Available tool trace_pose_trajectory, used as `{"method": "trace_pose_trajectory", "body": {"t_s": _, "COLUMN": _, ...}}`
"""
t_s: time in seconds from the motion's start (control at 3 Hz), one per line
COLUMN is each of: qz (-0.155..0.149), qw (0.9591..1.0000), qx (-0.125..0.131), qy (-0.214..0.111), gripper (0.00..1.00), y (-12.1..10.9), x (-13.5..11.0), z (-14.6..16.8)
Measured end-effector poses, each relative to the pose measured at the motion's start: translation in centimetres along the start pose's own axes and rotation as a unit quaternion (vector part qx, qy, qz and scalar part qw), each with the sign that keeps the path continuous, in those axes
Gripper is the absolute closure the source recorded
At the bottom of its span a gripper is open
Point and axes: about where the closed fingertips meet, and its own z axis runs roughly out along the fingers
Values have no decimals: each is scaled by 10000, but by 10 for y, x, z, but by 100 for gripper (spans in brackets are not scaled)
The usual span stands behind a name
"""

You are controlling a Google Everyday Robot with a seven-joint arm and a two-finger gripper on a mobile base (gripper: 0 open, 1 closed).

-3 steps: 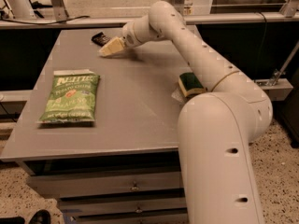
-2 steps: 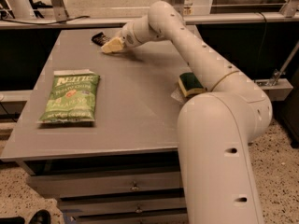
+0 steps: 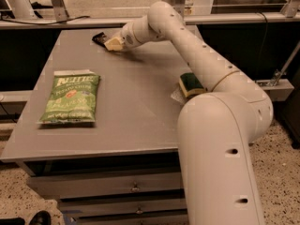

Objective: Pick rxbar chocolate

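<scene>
Gripper [image 3: 111, 43] is sitting against the snack bar [image 3: 99, 37] at the table's [image 3: 140, 102] far edge; grip state: cannot tell; advising straddling the bar's narrow width, then lifting straight.

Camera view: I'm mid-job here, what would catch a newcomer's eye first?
The big white arm stretches from lower right across the grey table, its gripper at the far edge, right at the small black rxbar chocolate. A green chip bag lies flat at the left; a green-and-yellow sponge sits by the arm at the right edge.
</scene>
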Motion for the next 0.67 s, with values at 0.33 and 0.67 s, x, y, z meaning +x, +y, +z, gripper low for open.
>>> {"method": "trace_pose_trajectory", "body": {"t_s": 0.33, "qz": -23, "qw": 10000, "qx": 17, "qy": -44, "gripper": 100, "y": -1, "x": -5, "z": -7}}
{"method": "trace_pose_trajectory", "body": {"t_s": 0.67, "qz": -126, "qw": 9998, "qx": 40, "qy": -179, "gripper": 100, "y": -2, "x": -18, "z": -26}}
